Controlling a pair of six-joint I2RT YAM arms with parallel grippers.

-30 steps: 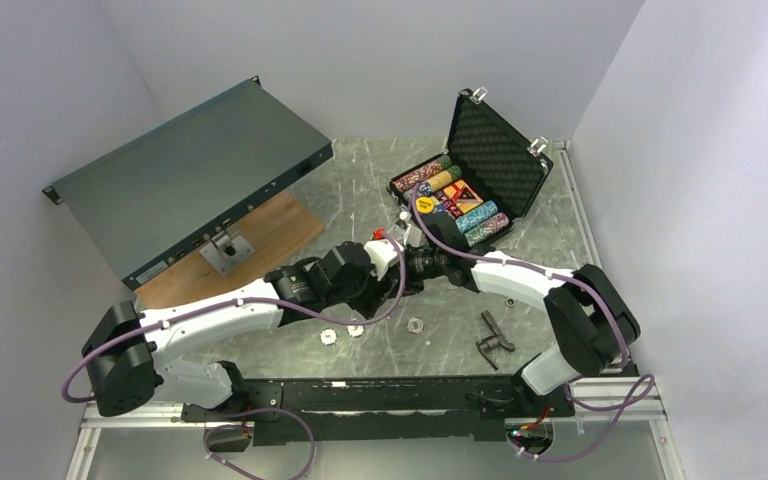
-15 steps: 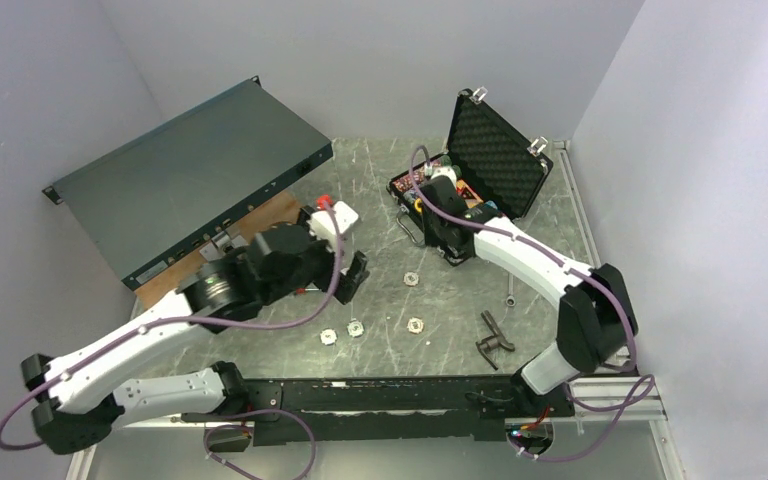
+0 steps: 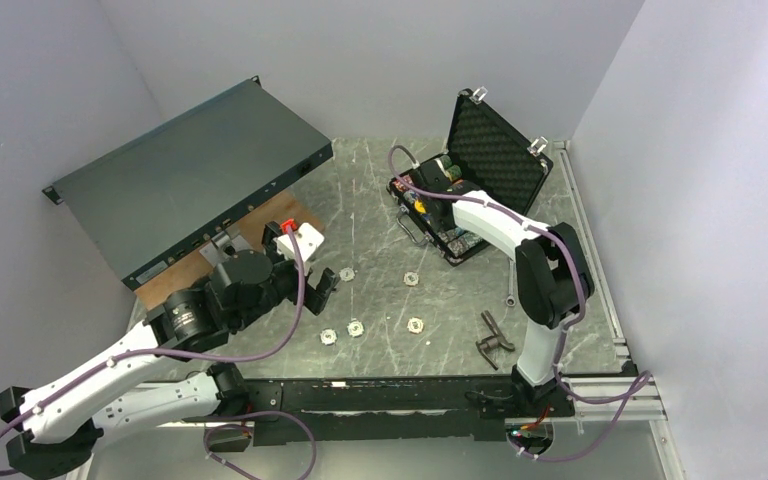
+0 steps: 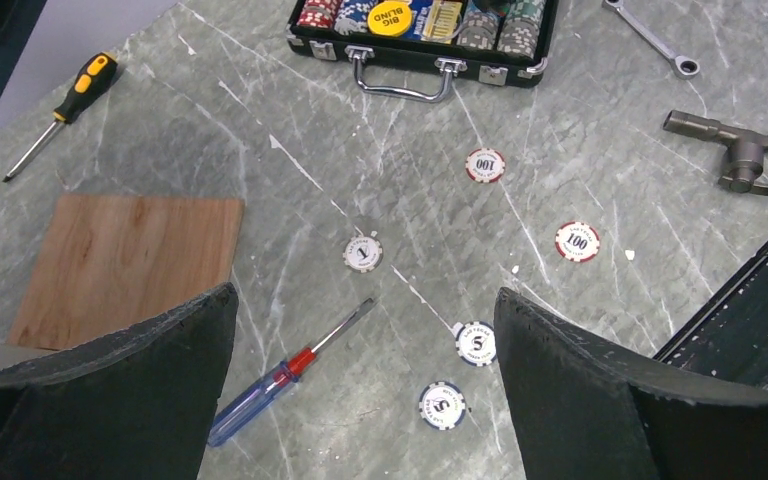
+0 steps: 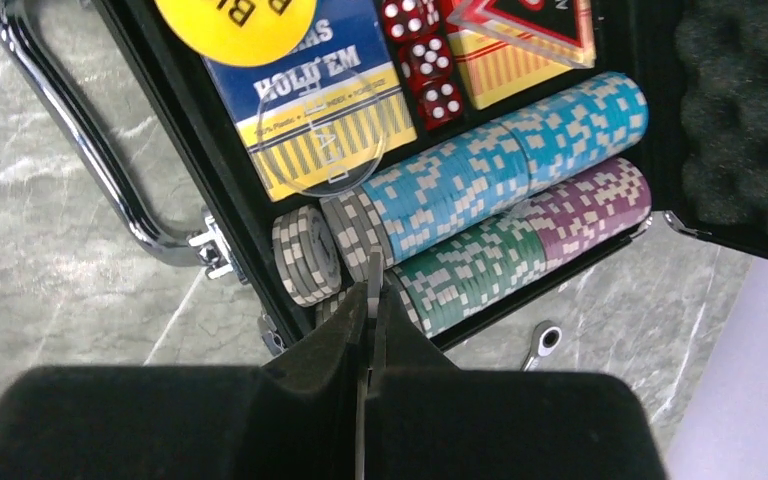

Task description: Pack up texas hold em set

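Five loose chips [image 3: 416, 324] on table [image 3: 370, 190] in top view, apart from open briefcase [image 3: 495, 155] at far right. Left wrist: left gripper [image 4: 365, 295] spread wide, empty, above chips. Right wrist: right gripper [image 5: 372, 290] pinched shut at grey chip stack [image 5: 305, 255] inside briefcase.

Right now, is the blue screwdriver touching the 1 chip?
Apart. The left wrist view shows a clear gap between the blue screwdriver tip and the chip.
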